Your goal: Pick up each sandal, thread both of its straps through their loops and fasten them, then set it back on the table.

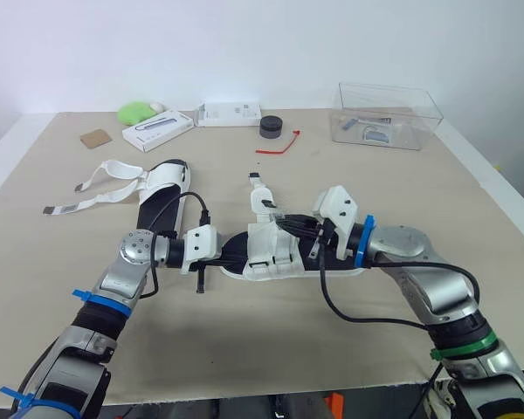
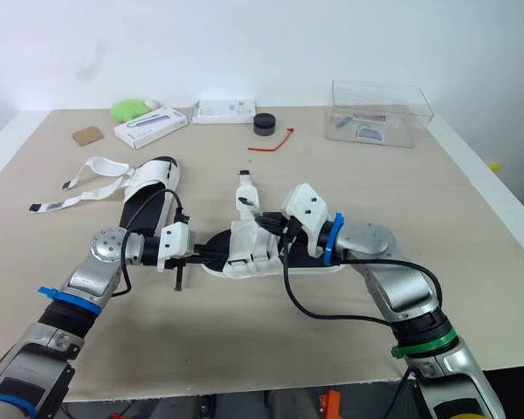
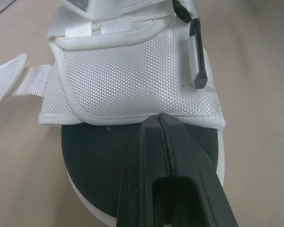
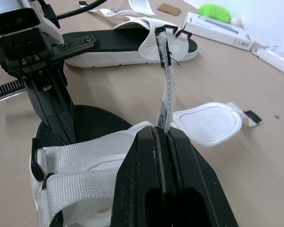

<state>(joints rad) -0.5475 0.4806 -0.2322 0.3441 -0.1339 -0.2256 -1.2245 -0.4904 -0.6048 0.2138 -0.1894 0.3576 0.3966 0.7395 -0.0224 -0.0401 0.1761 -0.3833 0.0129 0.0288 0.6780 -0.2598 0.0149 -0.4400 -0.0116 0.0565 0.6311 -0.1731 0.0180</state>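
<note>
I am doing the strap step on the sandal [image 1: 266, 253] between my two grippers. My right gripper [image 4: 162, 130] is pinching its thin strap [image 4: 168, 90], which sticks up past my fingertips. My left gripper [image 3: 159, 118] is pressed together, with its tips on the black footbed right by the white top. I think it is holding the shoe down on the table [image 1: 271, 340]. Next I think I must poke the strap end through its black loop [image 3: 197, 56]. The other sandal [image 1: 162, 196] lies past my left gripper, with its straps loose.

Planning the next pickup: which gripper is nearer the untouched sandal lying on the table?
Left. The left gripper rests on the middle sandal at the end nearest the untouched sandal; the right gripper, pinching a strap, is farther off over that middle sandal.
</note>
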